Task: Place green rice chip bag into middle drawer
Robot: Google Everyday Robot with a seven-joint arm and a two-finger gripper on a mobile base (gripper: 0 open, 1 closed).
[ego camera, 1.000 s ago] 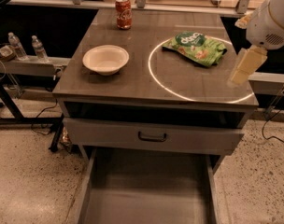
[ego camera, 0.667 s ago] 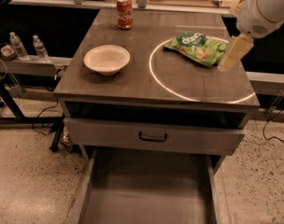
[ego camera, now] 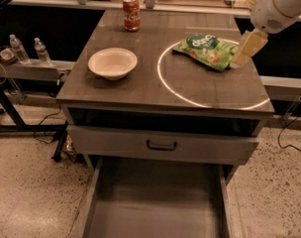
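Observation:
The green rice chip bag lies flat on the right half of the grey cabinet top, inside a bright ring of light. My gripper hangs from the white arm at the upper right and comes down at the bag's right edge, still well above it. The middle drawer is pulled out at the bottom of the view, a wide grey tray with a bare floor and nothing in it.
A white bowl sits on the left of the top and a red soda can at the back. A closed drawer front with a dark handle is above the open drawer. Two water bottles stand on a shelf at left.
My gripper has moved left and away from the cabinet's right edge, from beside the ring of light to the bag's right edge. The bag, bowl and can have not moved.

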